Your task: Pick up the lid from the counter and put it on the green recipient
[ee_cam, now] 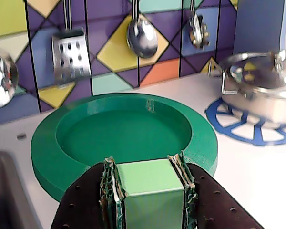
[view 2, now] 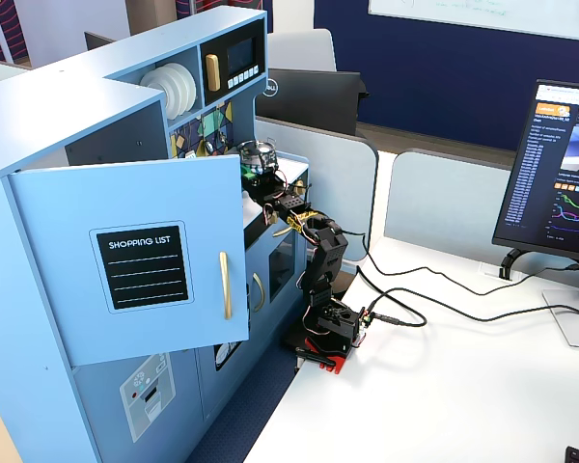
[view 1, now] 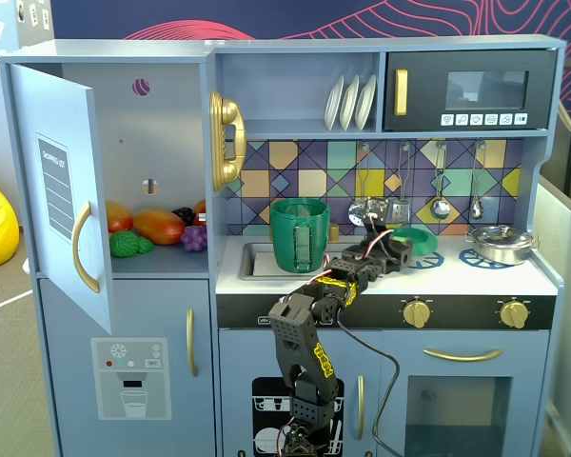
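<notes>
Lid (ee_cam: 124, 138): you see it in the wrist view as a flat round green plastic disc lying on the white counter (ee_cam: 257, 181), just in front of the tiled back wall and beside the blue burner ring (ee_cam: 238, 129). In a fixed view it shows as a green patch (view 1: 421, 236) beyond the arm's wrist, well to the right of the pot.

Handling: judge it light and stiff, with smooth plastic that may slip. It should not bend or break under a firm pinch.

Where to hold: take the small raised light-green handle (ee_cam: 150, 188) at the near side of the disc. Its flat sides give the pads something square to press on.

Gripper (ee_cam: 150, 191): its two fingers (ee_cam: 109, 195) stand either side of that handle and look pressed against it, so you appear to be pinching the handle already. The jaws are spread only as wide as the handle.

Lifted or not: you cannot tell from these views; the disc looks level with the counter.

Green pot (view 1: 300, 234): tall, dark green, upright by the sink (view 1: 257, 259) at the left end of the counter, mouth open and nothing on it.

Silver pot (ee_cam: 264, 90): sits on the burner ring to the right in the wrist view, close to the lid but apart from it.

Watch for: the disc swinging or tilting on the handle when you raise it.
</notes>
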### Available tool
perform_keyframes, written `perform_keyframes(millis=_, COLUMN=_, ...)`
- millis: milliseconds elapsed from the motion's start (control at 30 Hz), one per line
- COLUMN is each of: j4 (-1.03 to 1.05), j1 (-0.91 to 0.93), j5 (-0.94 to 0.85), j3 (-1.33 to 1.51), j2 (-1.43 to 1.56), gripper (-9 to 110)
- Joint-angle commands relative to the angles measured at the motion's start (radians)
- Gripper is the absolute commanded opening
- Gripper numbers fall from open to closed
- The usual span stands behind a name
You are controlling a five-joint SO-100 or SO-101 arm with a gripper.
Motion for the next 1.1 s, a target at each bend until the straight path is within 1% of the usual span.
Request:
perform_keyframes(millis=0, j4=0.097, j1=0.023, j5=0.034, j3=-0.16, j2=0.135, gripper=0)
perform_keyframes(millis=233, j4=0.298, j1=-0.032, j5=0.069, j3=-0.272, j2=0.245, gripper=0)
perform_keyframes(millis=333, j4=0.4, j1=-0.097, j5=0.071, j3=-0.324, j2=0.295, gripper=0)
perform_keyframes(millis=467, j4=0.466, j1=-0.198, j5=0.054, j3=-0.382, j2=0.333, gripper=0)
perform_keyframes(millis=800, j4=0.514, j1=-0.41, j5=0.015, j3=-0.445, j2=0.313, gripper=0)
perform_keyframes(millis=1067, j4=0.508, j1=-0.468, j5=-0.002, j3=-0.43, j2=0.267, gripper=0)
